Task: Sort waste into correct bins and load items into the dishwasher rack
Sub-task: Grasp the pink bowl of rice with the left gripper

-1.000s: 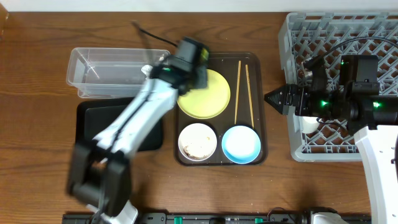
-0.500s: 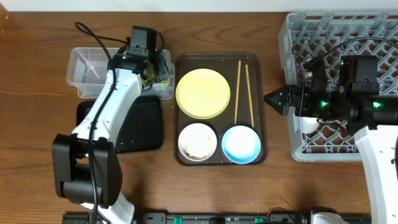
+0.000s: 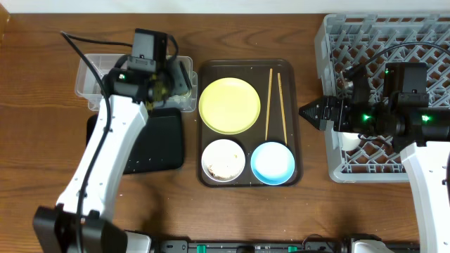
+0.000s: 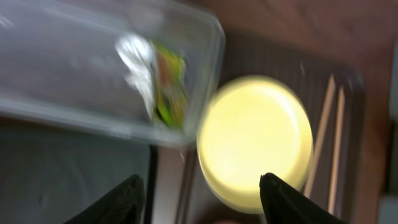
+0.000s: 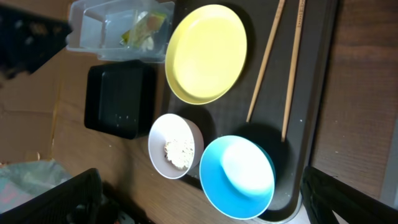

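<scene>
Left hand [image 4: 200,180] farther left, over tub [image 3: 83,81]

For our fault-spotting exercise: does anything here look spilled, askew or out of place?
Nothing is spilled or askew. One oddity: a clump of rice sits in the white bowl on the brown tray.

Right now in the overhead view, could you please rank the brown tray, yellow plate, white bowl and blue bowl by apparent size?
1. brown tray
2. yellow plate
3. white bowl and blue bowl: look alike, so tied.
</scene>
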Controlling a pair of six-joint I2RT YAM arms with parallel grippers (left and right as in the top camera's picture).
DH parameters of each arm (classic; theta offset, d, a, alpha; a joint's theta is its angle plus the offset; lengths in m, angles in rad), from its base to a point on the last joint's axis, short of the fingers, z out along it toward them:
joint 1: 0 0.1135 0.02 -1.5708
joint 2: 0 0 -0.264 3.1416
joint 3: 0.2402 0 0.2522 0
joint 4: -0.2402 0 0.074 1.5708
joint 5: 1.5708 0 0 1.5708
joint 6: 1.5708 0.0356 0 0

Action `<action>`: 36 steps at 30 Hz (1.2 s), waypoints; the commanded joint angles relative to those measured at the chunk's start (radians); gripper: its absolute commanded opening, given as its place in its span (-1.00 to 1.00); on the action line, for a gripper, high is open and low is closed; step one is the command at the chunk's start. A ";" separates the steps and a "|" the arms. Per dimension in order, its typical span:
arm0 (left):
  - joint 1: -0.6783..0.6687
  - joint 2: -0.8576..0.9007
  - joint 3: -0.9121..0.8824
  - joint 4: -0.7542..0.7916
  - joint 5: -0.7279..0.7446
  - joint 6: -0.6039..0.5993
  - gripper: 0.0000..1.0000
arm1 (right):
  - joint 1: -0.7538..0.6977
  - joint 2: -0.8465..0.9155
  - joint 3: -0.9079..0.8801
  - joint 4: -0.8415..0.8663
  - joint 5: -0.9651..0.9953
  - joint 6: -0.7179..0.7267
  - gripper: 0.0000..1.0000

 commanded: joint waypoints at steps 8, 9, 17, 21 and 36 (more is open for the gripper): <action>-0.301 0.004 -0.077 -0.199 0.015 -0.047 0.16 | 0.010 0.002 0.008 -0.003 0.193 0.086 0.98; -0.326 0.004 -0.095 -0.194 0.009 -0.079 0.17 | 0.010 0.002 0.008 -0.003 0.248 0.111 0.98; -0.487 0.028 -0.277 0.053 -0.021 -0.187 0.10 | 0.010 0.004 0.008 0.001 0.464 0.200 0.99; -0.529 0.072 -0.301 0.150 -0.046 -0.203 0.08 | 0.010 0.004 0.008 -0.002 0.463 0.200 0.98; -0.563 0.225 -0.301 0.190 -0.099 -0.269 -0.55 | 0.010 0.004 0.001 -0.008 0.463 0.199 0.99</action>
